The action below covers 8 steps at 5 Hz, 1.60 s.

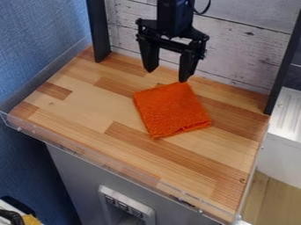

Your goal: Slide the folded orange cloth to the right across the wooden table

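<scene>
- Gripper [167,75]: fingers spread apart, near the cloth's far edge.
- Orange cloth [171,110]: folded, lying on the wooden worktop [82,110].
- Clear rim [108,167]: borders the worktop's near side.

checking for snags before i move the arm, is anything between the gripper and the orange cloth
Nothing visible stands between the gripper and the folded orange cloth. The clear plastic edging runs along the board's near side, in front of the cloth.

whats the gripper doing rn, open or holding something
Gripper: open and empty, its fingers apart above the board near the back edge of the folded orange cloth.
</scene>
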Each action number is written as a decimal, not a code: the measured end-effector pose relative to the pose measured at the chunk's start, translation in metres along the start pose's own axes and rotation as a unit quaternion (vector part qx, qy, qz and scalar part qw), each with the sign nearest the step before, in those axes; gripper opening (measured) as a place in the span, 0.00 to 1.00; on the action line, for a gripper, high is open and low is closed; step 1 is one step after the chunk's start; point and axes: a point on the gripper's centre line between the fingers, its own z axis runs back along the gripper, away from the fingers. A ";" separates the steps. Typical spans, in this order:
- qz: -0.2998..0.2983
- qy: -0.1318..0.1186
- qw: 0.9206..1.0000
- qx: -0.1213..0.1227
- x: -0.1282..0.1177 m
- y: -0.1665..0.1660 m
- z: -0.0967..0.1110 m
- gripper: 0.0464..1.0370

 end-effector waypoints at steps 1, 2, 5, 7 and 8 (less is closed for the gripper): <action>0.002 0.001 1.000 0.004 0.001 0.001 0.005 0.96; 0.005 0.004 1.000 0.005 0.001 0.002 0.005 0.96; 0.017 0.006 1.000 0.002 0.002 0.000 0.013 0.96; 0.017 0.003 1.000 -0.002 0.003 -0.009 0.013 0.96; 0.019 0.003 1.000 -0.002 0.003 -0.011 0.013 0.96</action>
